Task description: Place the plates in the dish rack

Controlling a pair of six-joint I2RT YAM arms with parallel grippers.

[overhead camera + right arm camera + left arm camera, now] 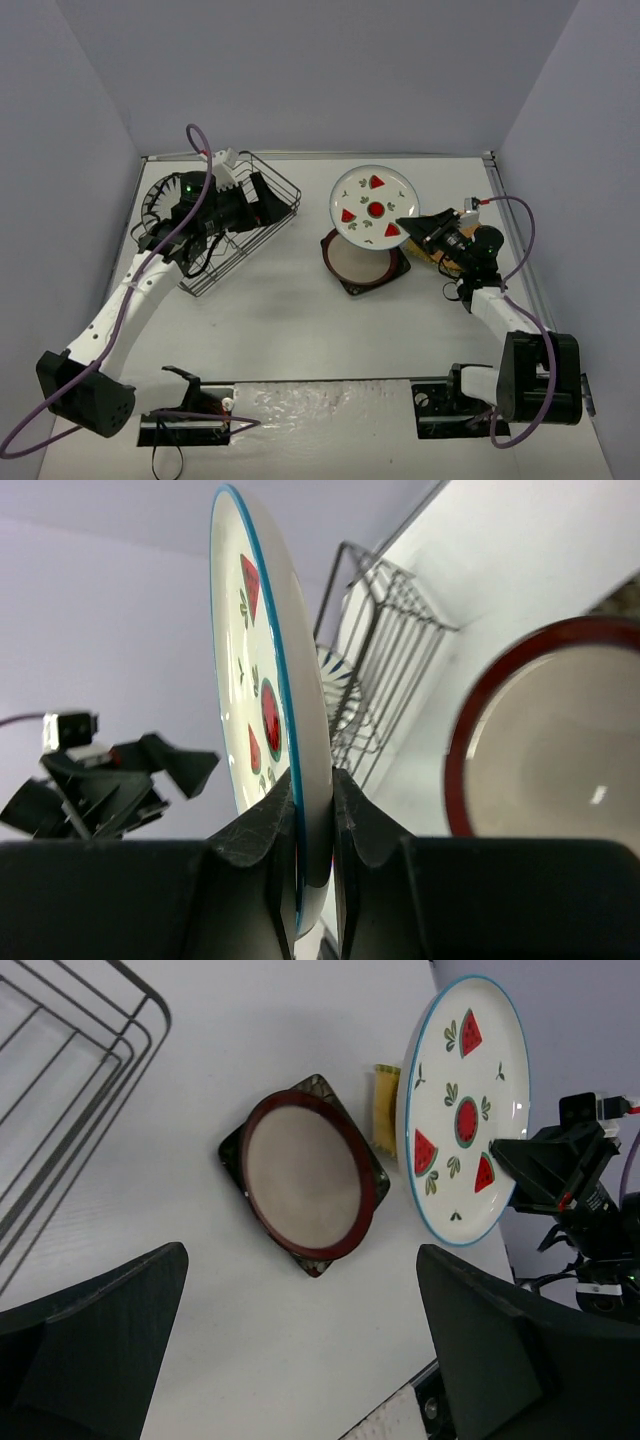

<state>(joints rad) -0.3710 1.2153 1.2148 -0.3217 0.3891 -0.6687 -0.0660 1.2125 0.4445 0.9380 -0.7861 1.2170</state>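
Right hand (305, 815) has its fingers pinched on the rim of the fruit plate (374, 208), holding it up off the tabletop (300, 330), just beside the red-brown-rimmed plate (305, 1180) that sits on the dark square plate (316, 1086). Over on the other side, the left hand (300, 1350) is spread wide at the dish rack (283, 183), and the striped plate (155, 205) stands in the rack's far end!

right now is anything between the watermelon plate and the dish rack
Yes. The open left gripper hangs over the dish rack at the edge nearest the watermelon plate, in the path from the right gripper that holds it.
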